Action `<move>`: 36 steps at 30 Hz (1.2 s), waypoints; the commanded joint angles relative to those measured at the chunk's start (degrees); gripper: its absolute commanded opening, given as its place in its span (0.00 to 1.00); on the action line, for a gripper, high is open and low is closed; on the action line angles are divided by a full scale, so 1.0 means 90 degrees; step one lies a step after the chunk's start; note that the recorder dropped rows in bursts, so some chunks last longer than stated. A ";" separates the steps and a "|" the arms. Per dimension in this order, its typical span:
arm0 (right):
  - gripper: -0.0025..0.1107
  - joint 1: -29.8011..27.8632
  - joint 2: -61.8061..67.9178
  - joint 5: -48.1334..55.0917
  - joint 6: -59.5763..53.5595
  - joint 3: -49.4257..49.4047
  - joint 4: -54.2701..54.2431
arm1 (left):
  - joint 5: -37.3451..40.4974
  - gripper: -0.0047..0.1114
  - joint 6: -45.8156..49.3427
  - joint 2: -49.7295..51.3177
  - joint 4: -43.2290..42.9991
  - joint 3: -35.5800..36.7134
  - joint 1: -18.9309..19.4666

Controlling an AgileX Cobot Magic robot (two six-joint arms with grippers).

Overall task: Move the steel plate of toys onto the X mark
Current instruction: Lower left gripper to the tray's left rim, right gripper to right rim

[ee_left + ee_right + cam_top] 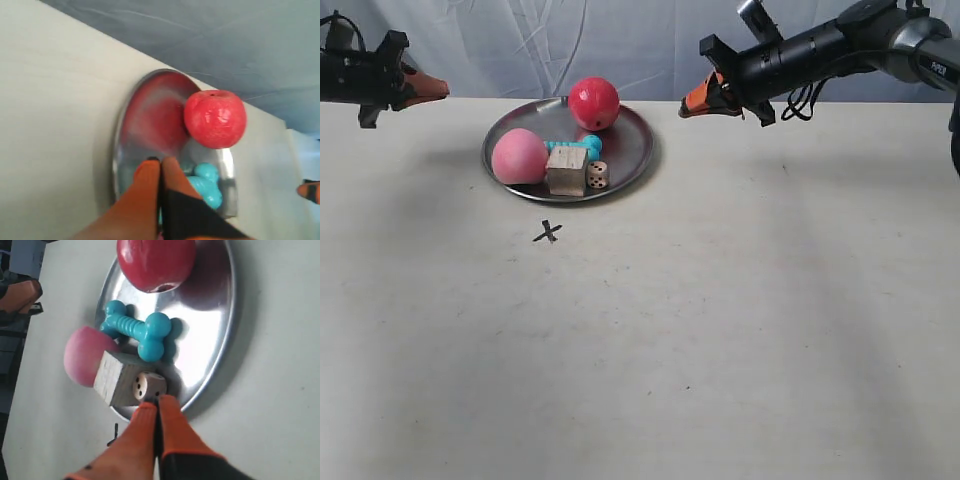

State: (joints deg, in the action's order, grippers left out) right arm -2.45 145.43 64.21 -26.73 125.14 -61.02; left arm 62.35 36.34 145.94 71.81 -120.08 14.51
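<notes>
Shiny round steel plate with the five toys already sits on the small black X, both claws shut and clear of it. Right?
Not quite. The shiny round steel plate is not on the small black hand-drawn X: the mark lies uncovered, clear of the plate's rim, as the exterior view shows. The rest holds.

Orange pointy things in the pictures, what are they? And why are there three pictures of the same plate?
Those are a robot's two grippers, like pinching fingers on the ends of its arms. One picture looks at the whole table from outside. The other two come from a camera on each wrist, so you see the left gripper and the right gripper close up. Both are pinched shut and hold nothing. On the table sits a steel plate holding a red apple, a pink peach, a wooden cube, a little die and a turquoise bone. Beside the plate, not touching it, is a small black X mark.
</notes>
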 commanded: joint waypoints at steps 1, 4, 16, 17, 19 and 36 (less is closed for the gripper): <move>0.02 -0.0001 0.0394 0.0181 0.0582 0.0688 0.0794 | -0.0146 0.04 -0.0490 0.0007 -0.1014 -0.0313 -0.0097; 0.02 0.0084 0.0616 0.0315 0.0632 0.0737 0.0709 | -0.0075 0.04 -0.0859 0.0292 -0.1172 -0.0313 -0.0379; 0.39 0.0281 0.0889 0.0037 0.0822 0.0737 0.0568 | 0.0030 0.04 -0.1205 0.0668 -0.1069 -0.0316 -0.0480; 0.39 0.0324 0.0903 -0.0053 0.0822 0.0737 0.0568 | 0.0070 0.04 -0.1205 0.0668 -0.1020 -0.0316 -0.0429; 0.39 0.0383 0.0903 -0.0267 0.0822 0.0737 0.0575 | 0.0131 0.04 -0.1205 0.0668 -0.1009 -0.0316 -0.0339; 0.39 0.0802 0.1225 -0.1104 0.1117 0.0737 0.0468 | 0.0544 0.04 -0.1140 0.0642 -0.0335 -0.0316 -0.0109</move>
State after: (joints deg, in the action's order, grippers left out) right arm 4.31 155.42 54.40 -17.02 131.45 -56.69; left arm 66.65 25.81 152.04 67.48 -122.68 13.27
